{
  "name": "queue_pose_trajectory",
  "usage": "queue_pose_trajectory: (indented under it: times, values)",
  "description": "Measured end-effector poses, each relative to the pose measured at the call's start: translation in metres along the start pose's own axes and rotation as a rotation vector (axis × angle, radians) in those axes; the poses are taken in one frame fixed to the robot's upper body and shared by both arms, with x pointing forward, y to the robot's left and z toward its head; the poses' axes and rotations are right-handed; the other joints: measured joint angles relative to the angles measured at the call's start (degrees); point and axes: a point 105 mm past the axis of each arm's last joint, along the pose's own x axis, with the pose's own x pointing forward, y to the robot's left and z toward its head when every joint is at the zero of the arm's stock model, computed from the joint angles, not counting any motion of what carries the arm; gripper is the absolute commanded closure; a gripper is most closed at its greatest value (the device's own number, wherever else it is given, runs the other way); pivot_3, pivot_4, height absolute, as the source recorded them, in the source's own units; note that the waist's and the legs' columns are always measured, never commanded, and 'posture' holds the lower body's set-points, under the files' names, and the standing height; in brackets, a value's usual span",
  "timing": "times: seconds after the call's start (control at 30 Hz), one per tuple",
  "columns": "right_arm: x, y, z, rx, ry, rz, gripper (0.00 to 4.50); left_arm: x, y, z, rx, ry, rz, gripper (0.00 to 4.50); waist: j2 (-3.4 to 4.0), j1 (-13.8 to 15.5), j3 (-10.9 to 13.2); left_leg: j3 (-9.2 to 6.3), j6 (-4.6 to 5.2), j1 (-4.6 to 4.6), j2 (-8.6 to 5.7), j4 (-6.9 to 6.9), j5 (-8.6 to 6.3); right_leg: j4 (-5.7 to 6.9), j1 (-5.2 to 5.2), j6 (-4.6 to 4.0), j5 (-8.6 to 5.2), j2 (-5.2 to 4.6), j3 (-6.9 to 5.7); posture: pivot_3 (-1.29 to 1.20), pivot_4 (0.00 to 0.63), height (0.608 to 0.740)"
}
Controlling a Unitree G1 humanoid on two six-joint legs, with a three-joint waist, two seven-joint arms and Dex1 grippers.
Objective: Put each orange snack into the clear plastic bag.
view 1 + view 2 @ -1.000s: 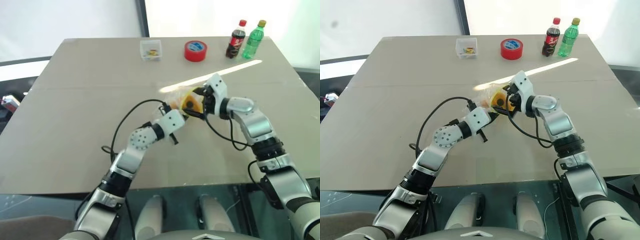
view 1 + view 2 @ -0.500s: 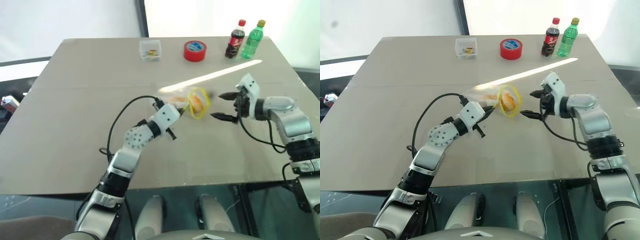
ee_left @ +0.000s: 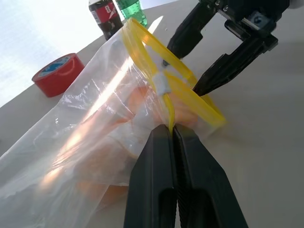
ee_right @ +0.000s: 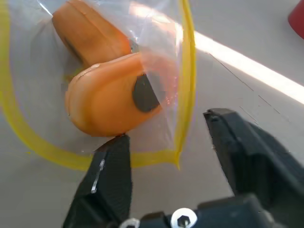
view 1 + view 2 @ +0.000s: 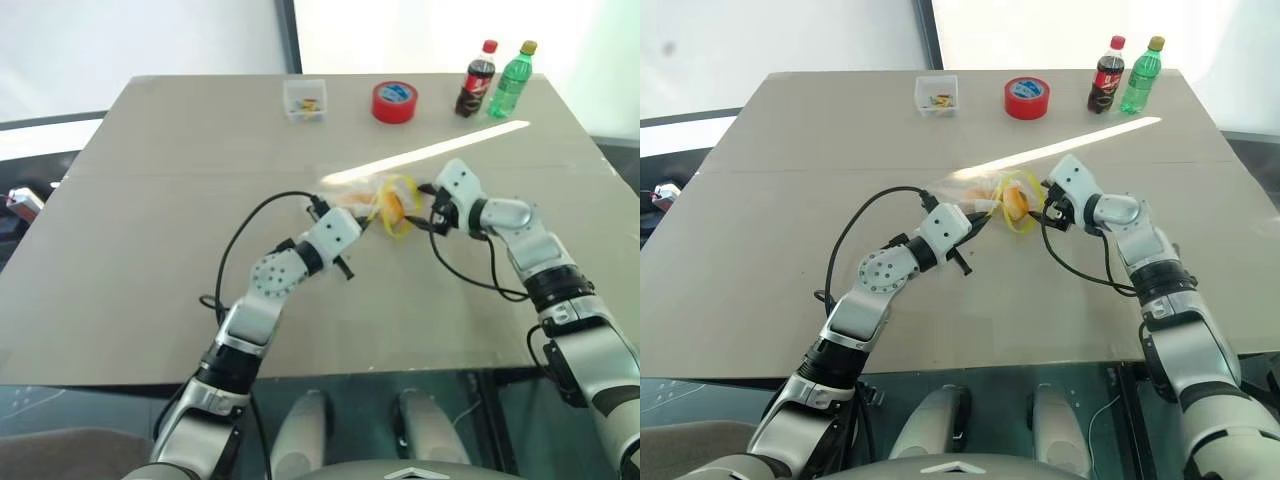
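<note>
My left hand (image 3: 172, 130) is pinching the floppy, crinkly clear plastic bag (image 3: 95, 128) by its yellow strip, the best grip, right hand (image 4: 175, 156) spread at its mouth.

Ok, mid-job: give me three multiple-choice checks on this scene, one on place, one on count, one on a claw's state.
1. Where are the orange snacks?
A. Inside the clear plastic bag
B. In the small clear box
C. Beside the bottles

2. How many bottles stand at the table's far edge?
A. One
B. Two
C. Three

3. What is the left claw doing?
A. Open above the table
B. Gripping the red tape roll
C. Shut on the bag's yellow strip

Answers: 1 A, both orange shapes show through the bag's film. 2 B, a dark cola bottle and a green one. 3 C, its fingers pinch the yellow edge.
</note>
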Motion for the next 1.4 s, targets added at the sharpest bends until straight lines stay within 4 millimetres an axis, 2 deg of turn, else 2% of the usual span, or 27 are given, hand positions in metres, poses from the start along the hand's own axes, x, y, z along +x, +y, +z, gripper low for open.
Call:
queue_pose_trajectory:
  times: [0.1, 0.13, 0.47, 0.53, 0.67, 0.77, 0.87, 0.9, 0.97, 1.03, 1.07, 1.13, 1.2, 1.3, 1.4]
  values:
    - [0.0, -0.001, -0.001, -0.016, -0.004, 0.001, 4.2, 0.0, 0.0, 0.0, 0.0, 0.0, 0.002, 4.5, 0.0, -0.21, 0.0, 0.0, 0.0, 0.01, 0.0, 0.0, 0.0, 0.02, 0.0, 0.0, 0.0, 0.0, 0.0, 0.0, 0.15, 0.74]
    - [0.0, -0.002, 0.001, -0.023, -0.009, 0.0, 4.42, 0.0, 0.0, 0.0, 0.0, 0.0, 0.002, 4.5, 0.0, -0.3, 0.0, 0.01, 0.0, 0.01, 0.0, 0.0, 0.0, 0.02, 0.0, 0.0, 0.0, 0.0, 0.01, 0.0, 0.15, 0.74]
    - [-0.003, -0.006, 0.002, -0.041, -0.005, -0.007, 4.42, 0.0, 0.001, 0.001, 0.004, -0.001, 0.007, 4.5, 0.01, -0.33, 0.01, 0.0, 0.0, 0.02, 0.01, 0.0, 0.0, 0.03, 0.0, 0.0, 0.0, 0.01, 0.01, 0.0, 0.15, 0.74]
    - [-0.012, -0.014, 0.002, -0.056, 0.013, -0.014, 4.42, 0.001, 0.004, 0.003, 0.012, -0.006, 0.011, 4.5, 0.02, -0.15, 0.01, -0.01, 0.0, 0.0, 0.0, 0.0, 0.0, 0.02, 0.0, 0.0, 0.0, 0.0, -0.01, 0.0, 0.15, 0.74]
    - [-0.04, -0.036, 0.007, -0.055, 0.06, -0.023, 4.42, 0.003, 0.024, 0.015, 0.009, -0.026, 0.053, 4.5, 0.04, 0.11, 0.05, -0.02, 0.0, -0.04, -0.01, 0.02, 0.0, 0.02, 0.0, 0.0, 0.0, 0.0, -0.02, 0.0, 0.15, 0.74]
    - [-0.067, -0.056, 0.022, -0.065, 0.102, 0.001, 4.42, 0.004, 0.045, 0.04, 0.011, -0.074, 0.088, 4.5, 0.08, 0.04, 0.08, -0.02, 0.0, -0.05, -0.01, 0.02, 0.0, 0.0, -0.01, 0.0, 0.0, 0.0, -0.03, 0.0, 0.15, 0.74]
    - [-0.097, -0.079, 0.057, -0.1, 0.107, 0.028, 4.42, 0.004, 0.064, 0.073, -0.011, -0.129, 0.08, 4.5, 0.1, -0.27, 0.09, -0.03, 0.01, -0.03, 0.01, -0.01, 0.0, -0.04, 0.0, 0.01, -0.01, 0.01, -0.05, 0.0, 0.15, 0.74]
    - [-0.1, -0.082, 0.061, -0.104, 0.104, 0.024, 4.42, 0.004, 0.065, 0.076, -0.011, -0.133, 0.079, 4.5, 0.1, -0.38, 0.09, -0.02, 0.0, -0.03, 0.02, -0.03, 0.0, -0.05, -0.01, 0.01, -0.01, 0.01, -0.05, 0.0, 0.15, 0.74]
    - [-0.111, -0.098, 0.081, -0.114, 0.075, -0.016, 4.42, 0.004, 0.071, 0.087, -0.022, -0.147, 0.056, 4.5, 0.1, -0.54, 0.09, 0.0, 0.0, 0.0, 0.03, -0.03, 0.0, -0.03, -0.01, 0.01, -0.01, 0.02, -0.04, 0.0, 0.15, 0.74]
    - [-0.116, -0.106, 0.092, -0.132, 0.058, -0.042, 3.9, 0.003, 0.073, 0.088, -0.02, -0.138, 0.042, 4.5, 0.1, -0.52, 0.09, 0.0, 0.0, 0.02, 0.03, -0.04, 0.0, -0.04, -0.01, 0.01, -0.01, 0.02, -0.04, 0.0, 0.15, 0.74]
    - [-0.117, -0.109, 0.093, -0.131, 0.058, -0.05, 3.49, 0.003, 0.073, 0.086, -0.021, -0.129, 0.033, 4.5, 0.09, -0.45, 0.09, 0.0, 0.0, 0.01, 0.03, -0.04, 0.0, -0.05, 0.0, 0.01, -0.01, 0.02, -0.04, 0.0, 0.15, 0.74]
    - [-0.118, -0.108, 0.084, -0.124, 0.075, -0.047, 2.76, 0.003, 0.066, 0.078, -0.014, -0.097, -0.006, 4.5, 0.09, -0.3, 0.09, 0.03, 0.0, -0.02, 0.01, -0.04, 0.0, -0.08, 0.0, 0.01, -0.01, 0.0, -0.02, 0.0, 0.15, 0.74]
    - [-0.116, -0.098, 0.069, -0.103, 0.111, -0.008, 1.75, 0.001, 0.052, 0.06, -0.021, -0.027, -0.066, 4.5, 0.1, -0.12, 0.09, 0.03, 0.0, -0.07, 0.01, -0.04, 0.0, -0.11, -0.01, 0.01, -0.01, -0.01, -0.02, 0.0, 0.15, 0.74]
    - [-0.115, -0.084, 0.06, -0.087, 0.132, 0.052, 1.75, 0.002, 0.038, 0.045, -0.051, 0.025, -0.116, 4.5, 0.14, -0.08, 0.16, 0.01, 0.0, -0.18, 0.0, -0.02, 0.0, -0.1, -0.12, 0.01, -0.01, -0.02, -0.02, 0.0, 0.15, 0.74]
    - [-0.115, -0.077, 0.083, -0.12, 0.07, 0.076, 1.75, 0.002, 0.036, 0.048, -0.058, 0.023, -0.13, 4.5, 0.19, -0.32, 0.19, 0.01, 0.0, -0.14, 0.03, -0.03, 0.0, -0.07, -0.12, 0.01, -0.01, 0.0, -0.02, 0.0, 0.15, 0.74]
